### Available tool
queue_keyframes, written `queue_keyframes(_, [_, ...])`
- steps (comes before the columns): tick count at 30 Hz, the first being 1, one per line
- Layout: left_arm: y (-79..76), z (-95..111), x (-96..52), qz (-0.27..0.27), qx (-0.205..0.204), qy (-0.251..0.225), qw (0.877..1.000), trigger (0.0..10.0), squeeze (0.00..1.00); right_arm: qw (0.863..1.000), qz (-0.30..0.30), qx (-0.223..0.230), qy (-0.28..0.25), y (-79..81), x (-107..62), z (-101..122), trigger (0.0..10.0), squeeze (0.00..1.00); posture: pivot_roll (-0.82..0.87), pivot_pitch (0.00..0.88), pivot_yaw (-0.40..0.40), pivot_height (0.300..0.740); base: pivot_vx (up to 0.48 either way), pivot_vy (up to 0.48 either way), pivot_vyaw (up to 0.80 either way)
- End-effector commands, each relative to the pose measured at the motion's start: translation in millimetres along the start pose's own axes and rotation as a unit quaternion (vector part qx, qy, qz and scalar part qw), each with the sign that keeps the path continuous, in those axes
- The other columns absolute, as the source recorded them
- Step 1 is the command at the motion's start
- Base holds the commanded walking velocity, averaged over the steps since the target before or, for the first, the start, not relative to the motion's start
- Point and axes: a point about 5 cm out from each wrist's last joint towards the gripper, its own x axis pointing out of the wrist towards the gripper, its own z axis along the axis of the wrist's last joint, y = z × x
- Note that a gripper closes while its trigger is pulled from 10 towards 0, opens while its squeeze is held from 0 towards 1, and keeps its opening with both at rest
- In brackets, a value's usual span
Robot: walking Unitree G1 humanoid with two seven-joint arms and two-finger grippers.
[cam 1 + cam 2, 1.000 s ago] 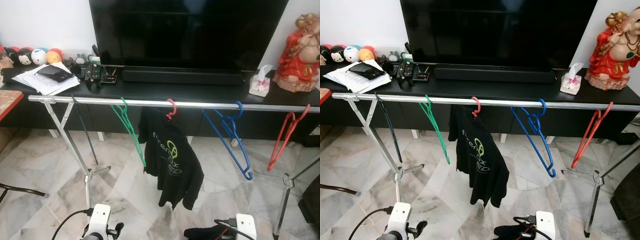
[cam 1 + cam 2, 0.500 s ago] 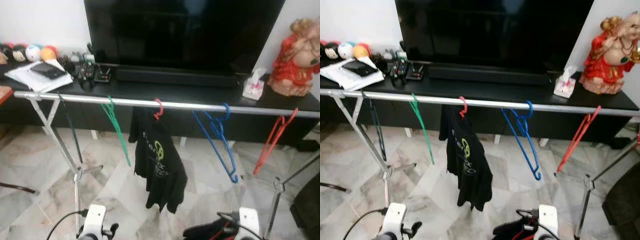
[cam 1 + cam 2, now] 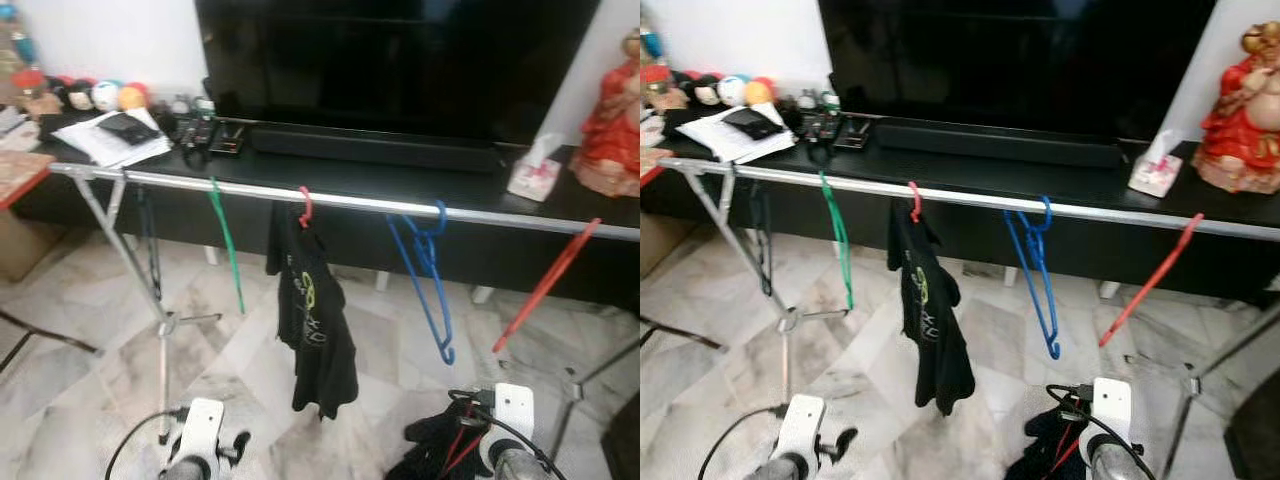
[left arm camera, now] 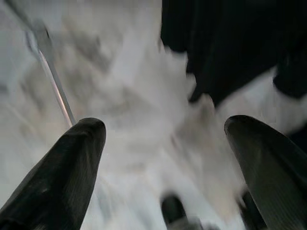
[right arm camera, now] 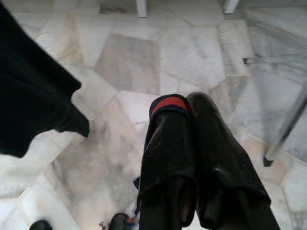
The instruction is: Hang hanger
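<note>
A silver clothes rail (image 3: 360, 202) runs across in front of me. On it hang a black hanger (image 3: 148, 235), a green hanger (image 3: 226, 245), a red hanger carrying a black T-shirt (image 3: 315, 320), blue hangers (image 3: 428, 270) and a bare red hanger (image 3: 545, 285). My right gripper (image 5: 189, 103) is low, below the blue hangers. It is shut on a dark garment (image 3: 435, 448) with a red hanger wire (image 3: 461, 445) in it; red shows at the fingertips. My left gripper (image 4: 165, 129) hangs open over the floor, left of the T-shirt, with nothing between its fingers.
Behind the rail stands a black console (image 3: 400, 178) with a TV (image 3: 400, 50), a tissue box (image 3: 533, 168), a red statue (image 3: 615, 130), papers (image 3: 110, 140) and small toys. The rail's stand legs (image 3: 160, 320) reach the marble floor at left and right.
The whole picture has shifted, so the camera moved; the rail now slants down to the right. The dark bundle in my right gripper shows higher in view.
</note>
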Motion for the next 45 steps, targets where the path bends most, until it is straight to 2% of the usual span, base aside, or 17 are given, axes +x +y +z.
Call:
queue_keyframes(1, [3.2, 25.7, 6.2, -0.001, 0.035, -0.063, 0.997, 10.0, 0.0, 1.0, 0.004, -0.003, -0.007, 2.0, -0.1, 0.8, 10.0, 0.0, -0.09, 0.0, -0.046, 0.74, 0.0, 0.0, 0.0])
queue_keyframes(2, [3.2, 25.7, 6.2, -0.001, 0.035, -0.063, 0.997, 10.0, 0.0, 1.0, 0.004, -0.003, -0.007, 2.0, -0.1, 0.8, 10.0, 0.0, -0.09, 0.0, -0.046, 0.74, 0.0, 0.0, 0.0])
queue_keyframes(4, [5.9, 47.9, 8.9, 0.005, 0.031, -0.12, 0.992, 10.0, 0.0, 1.0, 0.009, -0.004, -0.002, 5.6, -0.6, -1.8, 10.0, 0.0, -0.08, 0.0, -0.046, 0.74, 0.0, 0.0, 0.0])
queue_keyframes(7, [6.1, 58.8, 9.4, 0.006, 0.033, -0.148, 0.988, 10.0, 0.0, 1.0, 0.012, -0.005, 0.001, 7.4, -0.8, -3.0, 10.0, 0.0, -0.08, 0.0, -0.046, 0.74, 0.0, 0.0, 0.0])
queue_keyframes(8, [6.4, 72.8, 8.9, 0.009, 0.039, -0.185, 0.982, 10.0, 0.0, 1.0, 0.015, -0.006, 0.002, 9.1, -1.0, -4.0, 10.0, 0.0, -0.09, 0.0, -0.042, 0.74, 0.0, 0.0, 0.0])
queue_keyframes(10, [8.9, 85.9, 6.4, 0.024, 0.043, -0.222, 0.974, 10.0, 0.0, 1.0, 0.017, -0.006, 0.004, 10.2, -1.2, -4.9, 10.0, 0.0, -0.09, 0.0, -0.041, 0.74, 0.0, 0.0, 0.0])
queue_keyframes(11, [12.9, 96.7, 2.8, 0.048, 0.046, -0.253, 0.965, 10.0, 0.0, 1.0, 0.019, -0.002, 0.011, 10.8, -1.1, -6.1, 10.0, 0.0, -0.09, 0.0, -0.038, 0.74, 0.0, 0.0, 0.0])
queue_keyframes(16, [19.0, 109.8, -7.1, 0.076, 0.036, -0.297, 0.951, 10.0, 0.0, 0.999, 0.027, -0.005, 0.021, 12.7, -1.1, -8.1, 10.0, 0.0, -0.09, 0.0, -0.037, 0.74, 0.0, 0.0, 0.0])
queue_keyframes(19, [19.6, 112.8, -10.1, 0.08, 0.024, -0.308, 0.948, 10.0, 0.0, 0.999, 0.031, -0.009, 0.029, 13.7, -1.5, -10.4, 10.0, 0.0, -0.07, 0.0, -0.045, 0.74, 0.0, 0.0, 0.0])
queue_keyframes(24, [20.2, 110.7, -5.7, 0.088, 0.0, -0.293, 0.952, 10.0, 0.0, 0.998, 0.037, -0.017, 0.039, 15.6, -2.4, -13.9, 10.0, 0.0, -0.09, 0.0, -0.043, 0.74, 0.0, 0.0, 0.0])
queue_keyframes(27, [23.0, 113.8, -0.9, 0.101, -0.044, -0.283, 0.953, 10.0, 0.0, 0.998, 0.048, -0.021, 0.037, 17.7, -3.0, -14.6, 10.0, 0.0, -0.09, 0.0, -0.041, 0.74, 0.245, 0.0, 0.37])
queue_keyframes(31, [21.6, 119.1, 1.1, 0.095, -0.045, -0.288, 0.952, 10.0, 0.0, 0.998, 0.049, -0.023, 0.037, 18.1, -3.3, -15.5, 10.0, 0.0, -0.09, 0.0, -0.041, 0.74, 0.247, 0.0, 0.74])
queue_keyframes(33, [21.0, 123.4, -0.3, 0.096, -0.045, -0.292, 0.951, 10.0, 0.0, 0.998, 0.042, -0.003, 0.038, 17.6, -3.7, -16.6, 10.0, 0.0, -0.09, 0.0, -0.043, 0.74, 0.251, 0.0, 0.0])
queue_keyframes(35, [20.9, 124.1, -1.6, 0.096, -0.055, -0.289, 0.951, 10.0, 0.0, 0.998, 0.043, -0.005, 0.037, 17.6, -3.6, -16.2, 10.0, 0.0, -0.09, 0.0, -0.043, 0.74, 0.249, 0.0, 0.0])
queue_keyframes(45, [22.8, 126.6, -2.0, 0.088, -0.052, -0.291, 0.951, 10.0, 0.0, 0.998, 0.05, -0.006, 0.038, 18.3, -3.3, -15.5, 10.0, 0.0, -0.09, 0.0, -0.043, 0.74, 0.25, 0.0, 0.0])
